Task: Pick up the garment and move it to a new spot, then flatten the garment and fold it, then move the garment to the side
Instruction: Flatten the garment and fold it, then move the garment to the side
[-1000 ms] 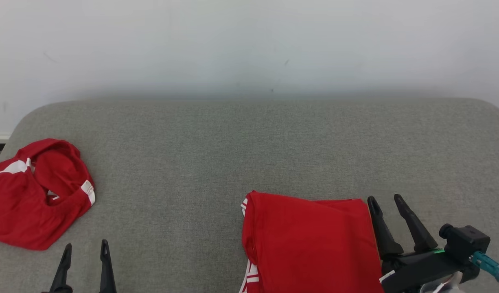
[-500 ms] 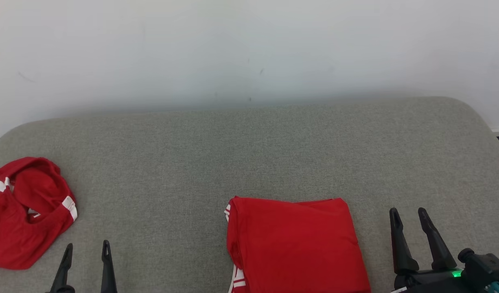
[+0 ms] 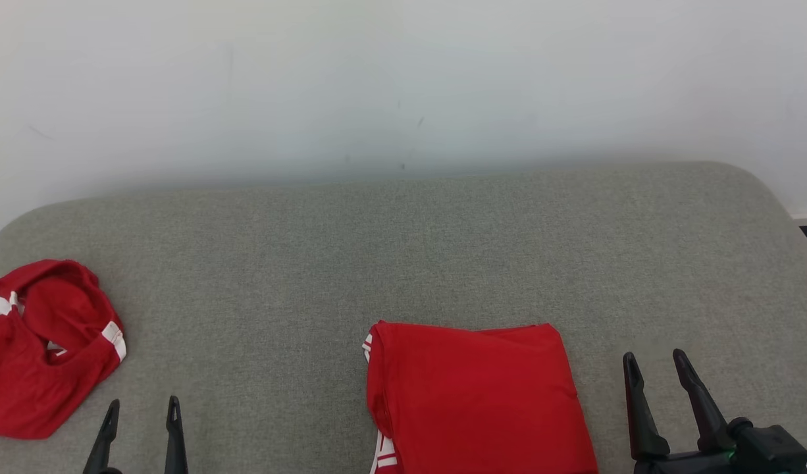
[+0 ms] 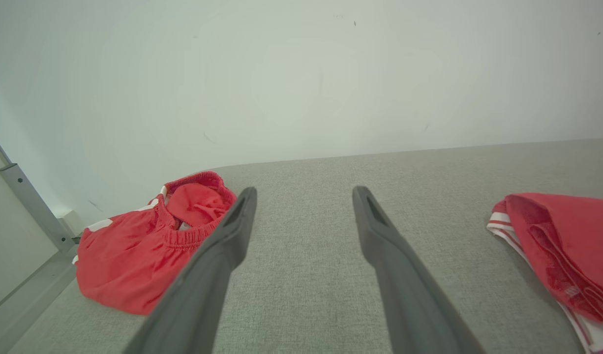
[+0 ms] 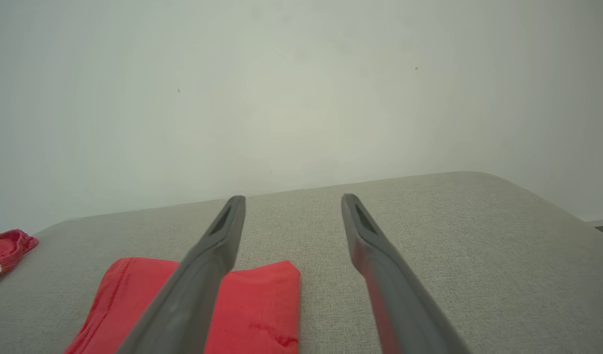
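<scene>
1 folded garment lies flat, striped edge facing left.

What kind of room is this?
Probably a plain indoor room for folding clothes: a grey fabric padded bench against a bare white wall, with a folded red garment and crumpled red-and-white shorts on it.

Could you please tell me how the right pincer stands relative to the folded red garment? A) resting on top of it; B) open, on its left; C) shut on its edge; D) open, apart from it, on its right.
D: the right pincer is open over the bare grey cushion, with a gap between it and the right edge of the folded garment.
</scene>
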{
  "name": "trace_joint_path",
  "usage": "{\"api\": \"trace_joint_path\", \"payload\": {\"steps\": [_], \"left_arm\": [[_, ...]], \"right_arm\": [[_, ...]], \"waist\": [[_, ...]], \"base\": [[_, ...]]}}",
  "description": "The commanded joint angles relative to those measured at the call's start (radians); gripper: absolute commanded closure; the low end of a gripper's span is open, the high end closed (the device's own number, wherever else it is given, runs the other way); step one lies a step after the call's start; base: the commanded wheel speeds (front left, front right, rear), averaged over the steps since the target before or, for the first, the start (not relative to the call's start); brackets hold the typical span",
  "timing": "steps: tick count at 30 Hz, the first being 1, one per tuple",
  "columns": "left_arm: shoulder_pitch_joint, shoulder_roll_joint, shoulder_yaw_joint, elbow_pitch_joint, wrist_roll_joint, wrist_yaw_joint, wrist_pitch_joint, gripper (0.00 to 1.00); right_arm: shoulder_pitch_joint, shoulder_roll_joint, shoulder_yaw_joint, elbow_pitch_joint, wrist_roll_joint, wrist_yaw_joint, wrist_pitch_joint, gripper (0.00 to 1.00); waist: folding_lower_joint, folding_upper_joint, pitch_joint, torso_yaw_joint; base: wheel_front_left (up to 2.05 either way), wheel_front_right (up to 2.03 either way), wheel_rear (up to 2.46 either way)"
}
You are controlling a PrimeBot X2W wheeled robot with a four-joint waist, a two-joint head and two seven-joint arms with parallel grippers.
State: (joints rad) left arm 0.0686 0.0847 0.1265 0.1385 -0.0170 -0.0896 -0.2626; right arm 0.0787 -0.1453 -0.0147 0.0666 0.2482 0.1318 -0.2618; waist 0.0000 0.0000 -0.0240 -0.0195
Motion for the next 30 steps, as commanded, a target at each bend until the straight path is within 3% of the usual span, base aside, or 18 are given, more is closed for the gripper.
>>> {"api": "trace_joint_path", "payload": {"steps": [1,11,30], "left_arm": [[0.012,0.006,-0.001,-0.004,0.012,-0.004,-0.003,0.0],[0.032,0.019,-0.013,-0.015,0.011,0.005,-0.003,0.0],[0.055,0.055,-0.064,-0.022,-0.102,-0.038,-0.003,0.0]], "right_arm": [[0.011,0.003,0.0,0.004,-0.009,-0.003,-0.004,0.0],[0.007,0.006,0.004,0.036,-0.02,-0.003,-0.002,0.0],[0.01,-0.002,0.015,0.064,-0.017,-0.003,-0.003,0.0]], "waist": [[0.0,0.0,-0.002,0.003],[0.0,0.0,-0.012,0.022],[0.0,0.0,-0.02,0.028]], "base": [[0.0,0.0,0.0],[0.0,0.0,0.0],[0.0,0.0,0.0]]}}
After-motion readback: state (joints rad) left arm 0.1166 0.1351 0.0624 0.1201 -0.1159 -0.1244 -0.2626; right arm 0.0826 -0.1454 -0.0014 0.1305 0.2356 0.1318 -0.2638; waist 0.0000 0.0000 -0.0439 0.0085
